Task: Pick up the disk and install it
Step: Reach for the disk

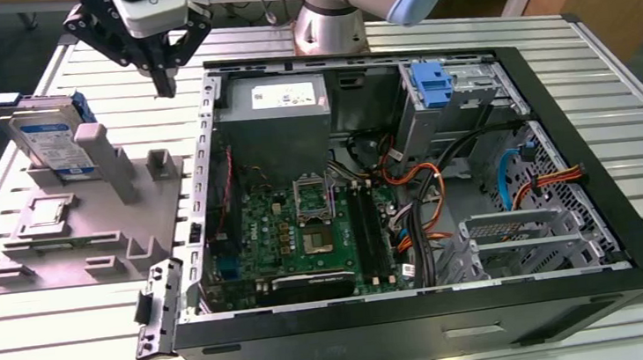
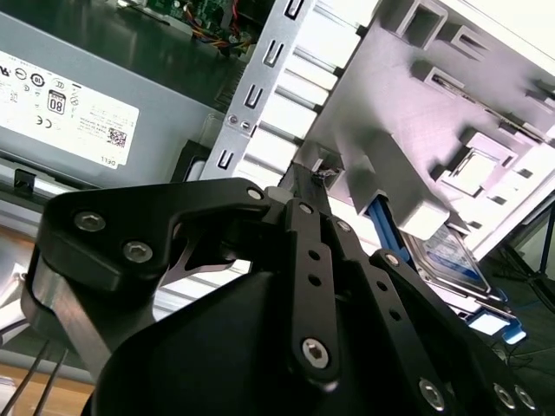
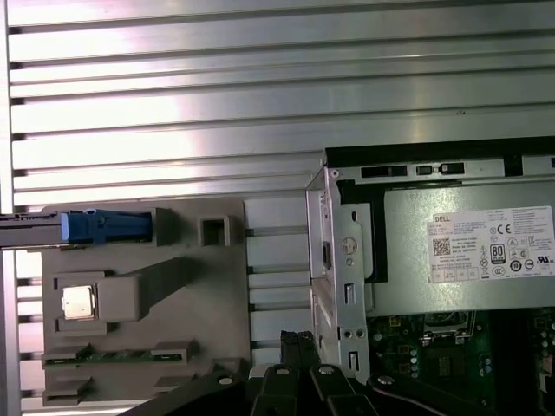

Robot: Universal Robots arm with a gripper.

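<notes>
The disk (image 1: 44, 140), a silver drive with a white-and-blue label in a blue carrier, stands on edge in the grey fixture (image 1: 89, 224) at the exterior view's left. It also shows in the second wrist view as the disk (image 2: 453, 258), and edge-on in the first wrist view as the disk (image 3: 104, 227). My gripper (image 1: 165, 87) hangs above the table between the fixture and the computer case (image 1: 429, 311), apart from the disk. Its fingers (image 2: 305, 186) are pressed together with nothing between them. The gripper (image 3: 295, 340) tips sit beside the case's metal edge.
The open case holds a grey power supply (image 1: 279, 104), a motherboard (image 1: 303, 235), cables and a second blue carrier (image 1: 435, 85) in a drive bay. A small chip (image 3: 76, 303) rests in the fixture. The slatted metal table (image 1: 65, 337) surrounds everything.
</notes>
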